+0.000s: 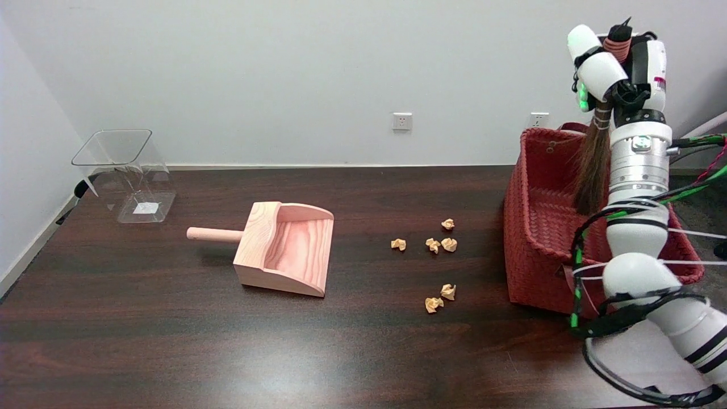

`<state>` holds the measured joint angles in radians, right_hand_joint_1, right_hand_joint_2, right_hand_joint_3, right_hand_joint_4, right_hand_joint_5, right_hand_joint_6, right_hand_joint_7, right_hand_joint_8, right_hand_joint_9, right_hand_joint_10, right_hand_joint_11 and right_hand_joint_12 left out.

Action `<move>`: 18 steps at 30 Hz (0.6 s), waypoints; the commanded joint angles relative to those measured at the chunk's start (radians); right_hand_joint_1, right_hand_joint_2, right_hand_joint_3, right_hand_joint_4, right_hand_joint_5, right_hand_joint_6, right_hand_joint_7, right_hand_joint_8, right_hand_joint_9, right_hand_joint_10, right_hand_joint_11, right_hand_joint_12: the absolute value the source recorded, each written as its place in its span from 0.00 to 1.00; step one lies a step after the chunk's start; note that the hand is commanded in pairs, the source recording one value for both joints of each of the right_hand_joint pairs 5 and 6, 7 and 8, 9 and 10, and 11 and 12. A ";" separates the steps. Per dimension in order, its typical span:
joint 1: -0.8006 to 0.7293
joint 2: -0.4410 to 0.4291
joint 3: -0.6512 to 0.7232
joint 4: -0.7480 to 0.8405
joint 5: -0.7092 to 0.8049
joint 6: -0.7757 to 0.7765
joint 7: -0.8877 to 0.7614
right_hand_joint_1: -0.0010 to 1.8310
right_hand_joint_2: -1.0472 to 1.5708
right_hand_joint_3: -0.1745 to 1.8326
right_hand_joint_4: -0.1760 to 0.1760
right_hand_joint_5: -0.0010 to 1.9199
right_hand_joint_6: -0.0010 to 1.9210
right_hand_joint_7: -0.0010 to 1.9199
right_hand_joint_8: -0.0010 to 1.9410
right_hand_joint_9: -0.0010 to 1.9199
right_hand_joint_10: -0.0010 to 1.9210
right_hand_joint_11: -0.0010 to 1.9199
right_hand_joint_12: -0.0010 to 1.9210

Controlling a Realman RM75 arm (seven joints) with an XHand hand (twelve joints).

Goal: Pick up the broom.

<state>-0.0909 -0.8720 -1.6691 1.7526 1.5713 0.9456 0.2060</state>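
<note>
Holding nothing down low, my arm rises at the lower right of the frame past the table (pixel 170 352). Paper scraps (pixel 440 270) lie mid-frame, a wooden dustpan (pixel 287 250) left of them, presumably awaiting sweeping. To the right stands the red basket (pixel 539 250). Above it, upper right, my robot hand (pixel 616 68) grips the broom (pixel 593 165) by its handle, bristles hanging clear. No legible writing found.

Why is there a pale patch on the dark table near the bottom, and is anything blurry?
Head view: the pale patch is soft glare from overhead light on the glossy dark wooden table; the pink wooden dustpan and crumpled tan paper scraps look sharp, casting faint shadows; the clear plastic bin shows slight reflections.
</note>
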 commanded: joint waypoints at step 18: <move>0.140 -0.346 -0.459 0.108 -0.480 0.347 -0.041 0.46 1.00 0.39 0.50 1.00 1.00 1.00 0.99 1.00 1.00 1.00 1.00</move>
<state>0.0114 -1.0590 -1.9259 1.8403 1.2796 1.1878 0.1717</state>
